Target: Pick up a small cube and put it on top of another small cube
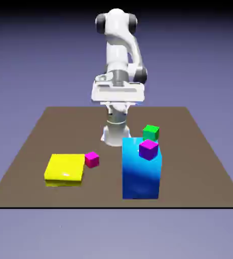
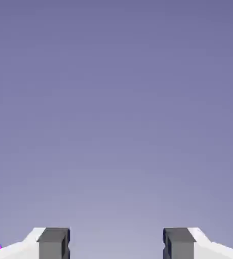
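Teal-cyan small cube shows in neither view, perhaps hidden behind the one tall blue block (image 1: 141, 174) at lower right, so we judge the spread, empty claw (image 2: 116, 245) might knock that block or wrongly seize the one purple cube (image 1: 148, 149), one green cube (image 1: 150, 132) or one magenta cube (image 1: 91, 159) beside the one yellow slab (image 1: 64, 168).

The claw (image 2: 116, 245) stands with its jaws wide apart and nothing between them, only backdrop ahead.

On the bench (image 1: 199, 167), the tall blue block (image 1: 141, 174) rises right of centre, a purple cube (image 1: 148, 149) on top and a green cube (image 1: 150, 132) just behind.

Left of centre lie a flat yellow block (image 1: 64, 168) and a magenta cube (image 1: 91, 159), touching or nearly so.

A clear lane runs between the two groups.
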